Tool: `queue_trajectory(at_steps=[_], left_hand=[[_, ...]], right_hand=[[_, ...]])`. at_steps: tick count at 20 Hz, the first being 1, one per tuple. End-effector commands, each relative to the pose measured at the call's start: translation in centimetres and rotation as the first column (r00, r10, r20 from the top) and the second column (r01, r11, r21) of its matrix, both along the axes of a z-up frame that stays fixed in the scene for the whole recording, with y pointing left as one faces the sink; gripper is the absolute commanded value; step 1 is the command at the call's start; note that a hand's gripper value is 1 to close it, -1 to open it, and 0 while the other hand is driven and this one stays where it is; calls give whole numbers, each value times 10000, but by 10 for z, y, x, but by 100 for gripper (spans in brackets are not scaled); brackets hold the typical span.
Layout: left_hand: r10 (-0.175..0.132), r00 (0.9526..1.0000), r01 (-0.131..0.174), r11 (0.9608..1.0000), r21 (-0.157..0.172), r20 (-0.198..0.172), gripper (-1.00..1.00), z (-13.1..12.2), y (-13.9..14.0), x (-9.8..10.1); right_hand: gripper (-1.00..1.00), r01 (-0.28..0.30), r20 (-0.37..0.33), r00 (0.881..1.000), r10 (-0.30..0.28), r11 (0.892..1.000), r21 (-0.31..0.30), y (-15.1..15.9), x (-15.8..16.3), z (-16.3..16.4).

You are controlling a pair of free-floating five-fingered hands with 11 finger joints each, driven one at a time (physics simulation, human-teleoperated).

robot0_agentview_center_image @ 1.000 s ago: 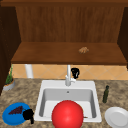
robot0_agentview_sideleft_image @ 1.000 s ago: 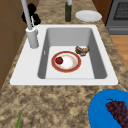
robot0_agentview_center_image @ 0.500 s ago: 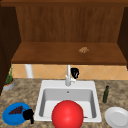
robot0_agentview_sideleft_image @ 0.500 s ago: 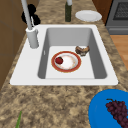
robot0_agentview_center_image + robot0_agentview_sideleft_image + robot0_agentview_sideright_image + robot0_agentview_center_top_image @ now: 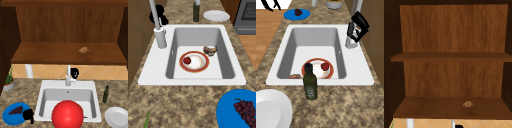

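My right hand hovers just to the right of the white faucet at the back of the sink; the same hand sits to the right of the faucet base and shows as a dark shape beside the spout. My left hand hangs open at the front left, beside the blue plate with grapes. In the basin lies a red-rimmed plate carrying a small red fruit, with a brown pastry beside it.
A dark green bottle and a white plate stand right of the sink. A potted plant is at the far left. A small brown item lies on the lower shelf. A big red round shape covers the sink's front.
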State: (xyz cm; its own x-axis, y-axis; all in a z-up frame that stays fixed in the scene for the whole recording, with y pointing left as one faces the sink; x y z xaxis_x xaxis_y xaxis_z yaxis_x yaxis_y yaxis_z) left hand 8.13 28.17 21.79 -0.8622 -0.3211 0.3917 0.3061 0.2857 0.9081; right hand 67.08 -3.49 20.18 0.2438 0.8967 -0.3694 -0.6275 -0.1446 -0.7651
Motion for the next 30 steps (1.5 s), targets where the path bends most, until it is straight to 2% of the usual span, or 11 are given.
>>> queue_trajectory(at_steps=[1,8,11,12,16,21,25,30], left_hand=[[0,10000,0,10000,0,0,0,0,0,0],[0,10000,0,10000,0,0,0,0,0,0],[0,10000,0,10000,0,0,0,0,0,0],[0,10000,0,10000,0,0,0,0,0,0],[0,10000,0,10000,0,0,0,0,0,0],[0,10000,0,10000,0,0,0,0,0,0],[0,10000,0,10000,0,0,0,0,0,0],[0,10000,0,10000,0,0,0,0,0,0]], right_hand=[[100,3,266,9996,9,9990,-454,30,0,0],[100,348,309,9990,-337,9987,-371,31,-4,-2],[100,407,273,9988,-408,9992,29,2,-2,-1],[-100,406,267,9988,-408,9992,54,1,-2,-1],[-100,936,55,9956,-937,9955,151,1,8,19],[-100,493,-297,9985,-468,9947,898,-9,-3,44],[-100,493,-475,9979,-430,9890,1396,-14,-5,67],[-100,295,-314,9992,-234,9765,2134,-41,-15,70]])
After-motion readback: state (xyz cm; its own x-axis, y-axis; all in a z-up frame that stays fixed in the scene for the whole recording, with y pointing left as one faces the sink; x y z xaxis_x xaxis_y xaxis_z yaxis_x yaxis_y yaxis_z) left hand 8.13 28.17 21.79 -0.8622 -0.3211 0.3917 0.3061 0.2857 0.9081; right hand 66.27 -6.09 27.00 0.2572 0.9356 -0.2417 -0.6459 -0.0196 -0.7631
